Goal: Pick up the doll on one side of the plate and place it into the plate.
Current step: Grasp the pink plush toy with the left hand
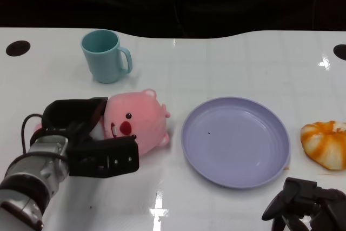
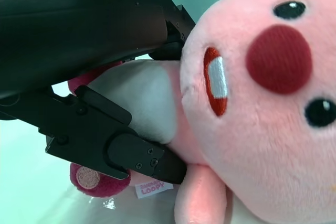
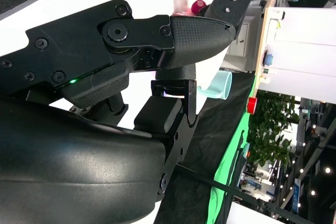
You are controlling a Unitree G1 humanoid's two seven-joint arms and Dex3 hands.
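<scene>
A pink plush doll (image 1: 138,123) with a red nose lies on the white table, just left of the lilac plate (image 1: 238,179). My left hand (image 1: 86,139) wraps around its body: fingers reach behind it on the far side and the thumb lies along its near side. In the left wrist view a black finger (image 2: 136,153) presses across the doll's (image 2: 262,103) white belly. The doll still rests on the table. My right hand (image 1: 305,204) hangs low at the near right, holding nothing, near the plate's near-right rim.
A teal cup (image 1: 105,55) stands behind the doll, towards the far left. An orange and white striped soft thing (image 1: 324,143) lies to the right of the plate. The table's far edge meets a dark backdrop.
</scene>
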